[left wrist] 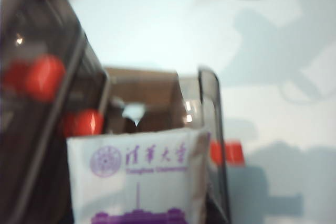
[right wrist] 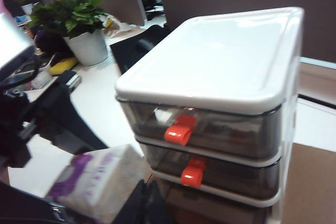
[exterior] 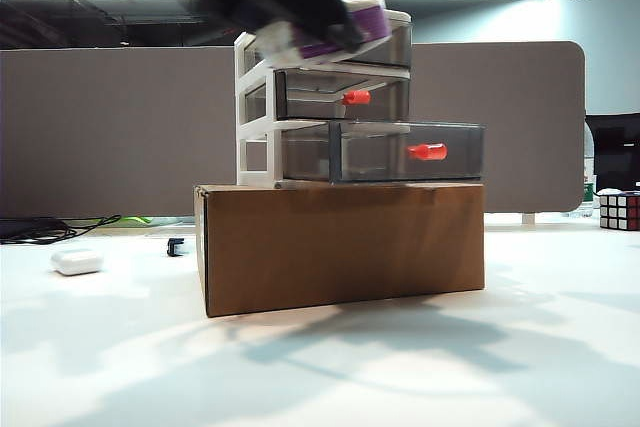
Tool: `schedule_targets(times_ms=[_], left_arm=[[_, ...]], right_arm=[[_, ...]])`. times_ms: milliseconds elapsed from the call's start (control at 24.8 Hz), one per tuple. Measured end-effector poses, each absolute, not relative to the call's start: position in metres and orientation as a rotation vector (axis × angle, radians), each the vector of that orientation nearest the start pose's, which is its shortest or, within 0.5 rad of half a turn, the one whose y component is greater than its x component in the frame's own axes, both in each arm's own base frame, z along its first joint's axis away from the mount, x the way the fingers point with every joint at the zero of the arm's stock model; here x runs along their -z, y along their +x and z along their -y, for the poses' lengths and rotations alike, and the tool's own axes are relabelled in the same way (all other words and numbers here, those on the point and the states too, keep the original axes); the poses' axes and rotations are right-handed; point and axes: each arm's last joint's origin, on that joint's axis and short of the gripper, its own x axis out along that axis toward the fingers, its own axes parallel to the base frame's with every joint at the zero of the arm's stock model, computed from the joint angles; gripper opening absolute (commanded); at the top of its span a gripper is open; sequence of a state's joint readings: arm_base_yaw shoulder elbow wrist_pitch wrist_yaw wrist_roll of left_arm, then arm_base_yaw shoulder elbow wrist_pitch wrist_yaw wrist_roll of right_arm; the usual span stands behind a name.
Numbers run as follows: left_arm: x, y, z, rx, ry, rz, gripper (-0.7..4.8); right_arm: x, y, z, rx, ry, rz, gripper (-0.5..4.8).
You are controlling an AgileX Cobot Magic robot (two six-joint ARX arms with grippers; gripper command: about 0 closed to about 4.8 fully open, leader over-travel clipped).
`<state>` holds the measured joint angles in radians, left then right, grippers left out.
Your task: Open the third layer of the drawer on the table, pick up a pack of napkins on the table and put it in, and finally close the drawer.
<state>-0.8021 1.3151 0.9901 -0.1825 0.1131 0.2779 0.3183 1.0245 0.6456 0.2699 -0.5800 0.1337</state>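
- At the lower left of the exterior view a small white case (exterior: 77,262) lies on the white bench (exterior: 330,367), with a little black clip (exterior: 176,246) just to its right.
- In the middle a cardboard box (exterior: 340,245) carries the drawer cabinet (exterior: 322,107).
- The bottom drawer (exterior: 400,152) is pulled out toward the right, its red knob (exterior: 427,152) showing.
- At the upper middle the blurred left gripper (exterior: 300,22) is clamped on the pack of napkins (exterior: 330,35), held tilted at the cabinet's top, above the pulled-out drawer.
- A puzzle cube (exterior: 620,210) sits at the far right.
- The right gripper is at the top edge of the exterior view, right of the middle; its jaws are shut on nothing.
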Motion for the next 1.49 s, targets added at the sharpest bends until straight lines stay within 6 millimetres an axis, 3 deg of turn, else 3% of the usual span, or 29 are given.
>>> schedule_targets(times_ms=[201, 563, 1087, 1368, 1489], left_arm=[[-0.294, 0.212, 0.228, 0.985, 0.425, -0.366, 2.05], [-0.277, 0.222, 0.245, 1.007, 0.433, -0.388, 2.05], [-0.262, 0.23, 0.253, 1.0, 0.447, -0.422, 2.16], [-0.262, 0.23, 0.253, 1.0, 0.447, -0.423, 3.12], [-0.262, 0.23, 0.253, 1.0, 0.447, -0.422, 3.12]], right_arm=[[-0.284, 0.207, -0.084, -0.884, 0.14, -0.177, -0.06], [-0.285, 0.206, -0.083, -0.881, 0.14, -0.175, -0.06], [-0.286, 0.206, -0.083, -0.88, 0.14, -0.174, -0.06], [-0.286, 0.206, -0.083, -0.881, 0.14, -0.175, -0.06], [-0.286, 0.206, -0.083, -0.881, 0.14, -0.175, -0.06]])
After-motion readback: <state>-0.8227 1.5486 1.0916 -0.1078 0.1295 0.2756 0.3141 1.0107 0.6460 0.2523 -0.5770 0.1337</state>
